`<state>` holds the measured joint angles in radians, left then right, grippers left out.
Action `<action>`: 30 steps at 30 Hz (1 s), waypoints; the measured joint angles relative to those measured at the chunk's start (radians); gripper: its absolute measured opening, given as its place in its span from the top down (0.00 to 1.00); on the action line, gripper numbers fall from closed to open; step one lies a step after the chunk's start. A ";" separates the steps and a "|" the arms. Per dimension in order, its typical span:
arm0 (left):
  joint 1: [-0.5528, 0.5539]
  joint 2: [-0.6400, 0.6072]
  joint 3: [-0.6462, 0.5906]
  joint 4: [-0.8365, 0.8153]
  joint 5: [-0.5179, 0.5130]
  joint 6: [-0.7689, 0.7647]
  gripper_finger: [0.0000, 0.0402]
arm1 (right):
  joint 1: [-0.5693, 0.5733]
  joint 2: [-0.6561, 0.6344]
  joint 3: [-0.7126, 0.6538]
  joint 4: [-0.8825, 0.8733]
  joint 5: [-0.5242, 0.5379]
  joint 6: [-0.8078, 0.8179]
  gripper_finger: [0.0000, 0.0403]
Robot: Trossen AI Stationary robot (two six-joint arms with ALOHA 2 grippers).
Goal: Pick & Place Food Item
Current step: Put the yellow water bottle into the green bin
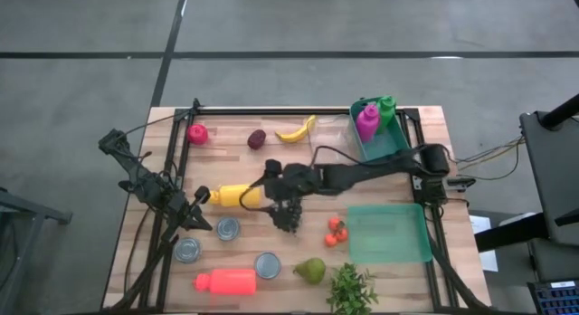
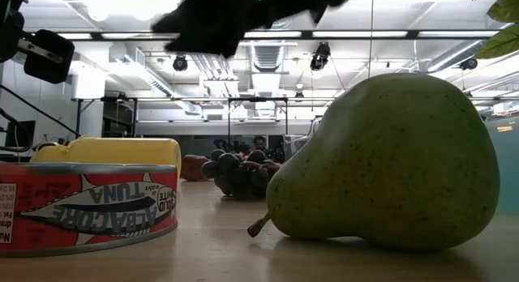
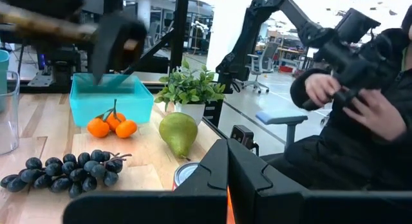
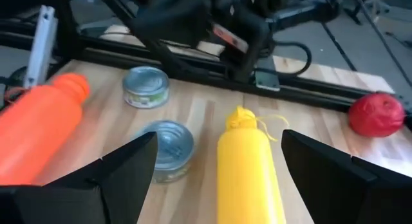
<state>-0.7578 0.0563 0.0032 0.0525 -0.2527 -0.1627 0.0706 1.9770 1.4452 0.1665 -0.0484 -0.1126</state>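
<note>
Closest to the low camera sits a green pear (image 2: 389, 164), lying on the wooden table (image 1: 398, 279) beside a tuna can (image 2: 87, 205). Largest on that table is the green tray (image 1: 389, 233) at the right side, bare inside, with a teal bin (image 1: 380, 145) holding two bottles behind it. Next come the yellow bottle (image 1: 233, 195) lying near the middle and the orange bottle (image 1: 226, 281) at the front edge. A bunch of dark grapes (image 1: 287, 215) lies just in front of the right hand (image 1: 276, 190), which hovers over the table's middle with its fingers spread wide and nothing between them. Tangerines (image 1: 336, 232) rest between the grapes and the tray. Over the table's left side, the left hand (image 1: 197, 206) waits closed.
</note>
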 joint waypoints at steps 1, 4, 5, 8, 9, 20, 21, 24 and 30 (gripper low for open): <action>0.000 0.000 0.000 0.000 0.000 0.000 1.00 | -0.009 0.018 0.000 0.020 -0.007 0.000 0.18; 0.000 0.000 0.000 0.000 0.000 0.000 1.00 | -0.023 0.067 0.000 0.081 -0.014 0.006 0.18; 0.000 0.000 0.000 0.000 0.000 0.000 1.00 | -0.025 0.084 0.003 0.093 -0.016 0.007 0.18; 0.000 0.000 0.000 0.000 0.000 0.000 1.00 | -0.029 0.133 0.009 0.105 -0.016 0.004 0.18; 0.000 0.000 0.000 0.000 0.000 0.000 1.00 | -0.032 0.151 0.017 0.105 -0.016 0.005 0.18; 0.000 0.000 0.000 0.000 0.000 0.000 1.00 | -0.066 0.292 0.132 0.102 -0.007 0.064 0.18; 0.000 0.000 0.000 0.000 0.000 0.000 1.00 | -0.071 0.298 0.141 0.103 -0.012 0.061 0.18; 0.000 0.000 0.000 0.000 0.000 0.000 1.00 | -0.080 0.326 0.163 0.105 -0.018 0.070 0.18; 0.000 0.000 0.000 0.000 0.000 0.000 1.00 | -0.091 0.349 0.167 0.083 -0.032 0.083 0.18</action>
<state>-0.7581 0.0566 0.0032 0.0525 -0.2530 -0.1627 -0.0200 2.3260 1.6120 0.2495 -0.0804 -0.0291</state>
